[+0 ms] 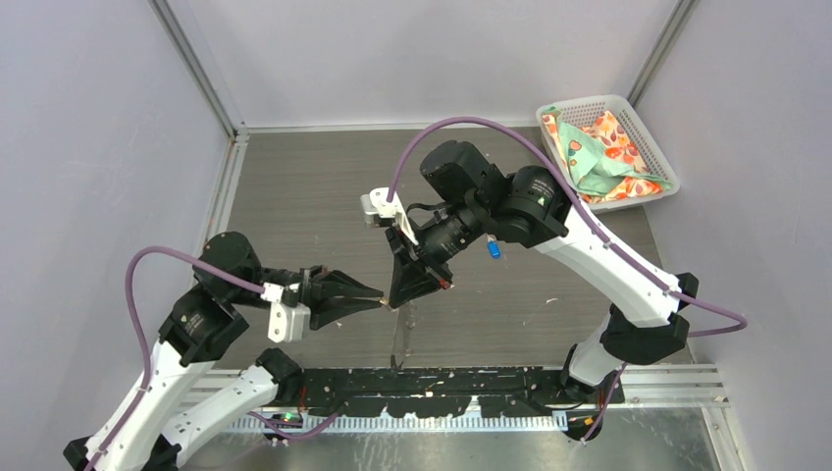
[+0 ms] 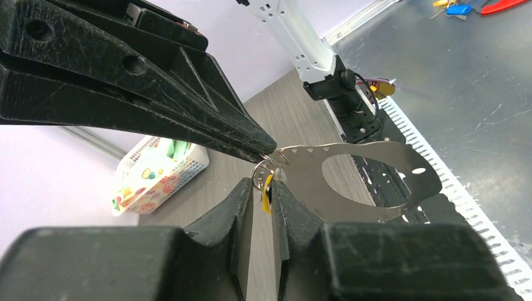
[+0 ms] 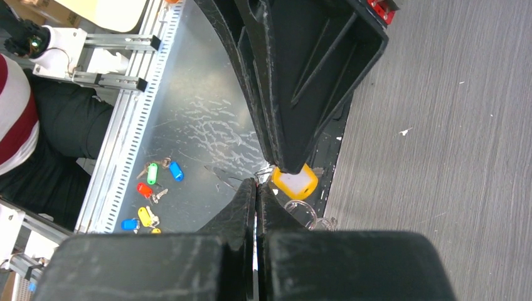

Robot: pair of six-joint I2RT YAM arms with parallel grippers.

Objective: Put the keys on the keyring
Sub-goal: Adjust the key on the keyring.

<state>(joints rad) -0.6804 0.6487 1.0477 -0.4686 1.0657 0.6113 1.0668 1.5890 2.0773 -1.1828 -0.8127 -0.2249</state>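
Note:
In mid-air over the table's front, my left gripper (image 1: 381, 294) and right gripper (image 1: 394, 297) meet tip to tip. The left gripper (image 2: 262, 183) is closing on the yellow key (image 2: 268, 193), whose head stands edge-on between its fingertips beside a small silver ring (image 2: 260, 170). The right gripper (image 2: 271, 150) is shut on one end of the keyring (image 2: 304, 182), a thin grey loop that hangs down from it (image 1: 397, 339). In the right wrist view the yellow key (image 3: 293, 182) sits just under the left gripper's tip. The blue key (image 1: 494, 249) lies on the table under the right arm.
A white basket (image 1: 589, 101) holding a patterned cloth stands at the back right corner. A black rail (image 1: 442, 383) runs along the table's front edge. Several coloured keys (image 3: 149, 188) lie on the metal floor below that edge.

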